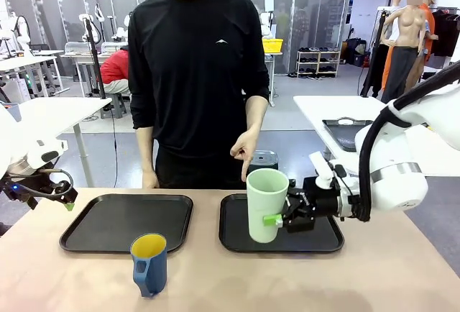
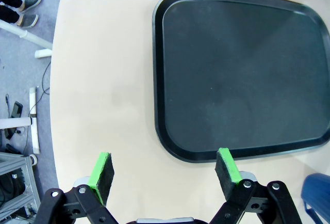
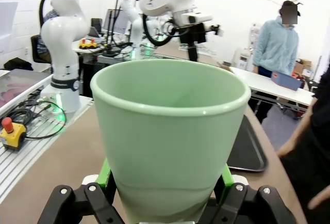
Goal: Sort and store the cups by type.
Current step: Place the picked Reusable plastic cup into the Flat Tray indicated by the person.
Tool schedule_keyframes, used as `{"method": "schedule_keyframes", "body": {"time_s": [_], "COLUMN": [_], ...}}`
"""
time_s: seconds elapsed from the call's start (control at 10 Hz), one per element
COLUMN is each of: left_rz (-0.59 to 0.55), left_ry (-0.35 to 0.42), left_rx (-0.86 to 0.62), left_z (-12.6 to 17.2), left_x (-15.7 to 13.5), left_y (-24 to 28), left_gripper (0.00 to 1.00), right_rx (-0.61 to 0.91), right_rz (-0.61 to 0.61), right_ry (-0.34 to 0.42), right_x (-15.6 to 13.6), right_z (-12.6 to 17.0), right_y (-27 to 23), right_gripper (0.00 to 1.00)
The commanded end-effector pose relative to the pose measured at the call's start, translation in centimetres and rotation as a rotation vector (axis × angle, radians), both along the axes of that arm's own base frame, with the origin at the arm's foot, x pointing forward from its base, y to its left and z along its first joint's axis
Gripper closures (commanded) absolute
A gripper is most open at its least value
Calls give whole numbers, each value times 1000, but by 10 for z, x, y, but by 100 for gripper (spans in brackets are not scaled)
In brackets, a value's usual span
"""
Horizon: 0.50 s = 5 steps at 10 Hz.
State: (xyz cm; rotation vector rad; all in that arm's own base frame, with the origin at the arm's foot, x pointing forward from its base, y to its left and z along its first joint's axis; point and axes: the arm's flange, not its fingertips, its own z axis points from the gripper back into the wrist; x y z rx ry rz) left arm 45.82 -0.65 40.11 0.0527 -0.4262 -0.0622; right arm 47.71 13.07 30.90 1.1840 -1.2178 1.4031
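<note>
Holding the tumbler (image 1: pixel 266 204) low on its wall, the right gripper (image 1: pixel 277 218) has its green pads (image 3: pixel 105 175) pressed on opposite sides. We judge the low grip leaves the rim free and lets the base go down first. The tumbler stands close to upright over the left part of the right tray (image 1: pixel 316 236). We cannot tell whether its base touches the tray.

The person's hand (image 1: pixel 244 150) hangs just behind the tumbler's rim with a finger pointing down. We read this as marking that tray for this type of cup (a judgement, not a certainty).

The blue cup (image 1: pixel 149 263) stands upright on the table (image 1: pixel 215 283), just in front of the left tray (image 1: pixel 126 222) near its right corner, handle toward us. Nothing touches it.

The left gripper (image 1: pixel 68 203) hovers at the left tray's outer edge with its fingers spread wide and nothing between them. The wrist view looks straight down onto the table and the tray's rim.

Our guess is that it waits off to the side so the middle stays free for the right arm. From there the blue cup looks reachable for it. The likely step in hand is setting the tumbler down, with the blue cup not yet sorted.
</note>
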Motion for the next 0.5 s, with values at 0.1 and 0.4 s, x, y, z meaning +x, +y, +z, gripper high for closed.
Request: {"method": "schedule_keyframes", "body": {"time_s": [0.1, 0.4], "left_rz": [2, 2], "left_ry": [2, 2], "left_rx": [0, 0], "left_z": [-1, -1], "left_x": [1, 1], "left_y": [1, 1], "left_gripper": [0, 0], "right_rx": [53, 79], "right_rz": [-118, -213], "right_ry": [22, 5], "right_x": [48, 78], "right_z": [9, 14], "right_y": [-25, -50], "right_gripper": [14, 14]}}
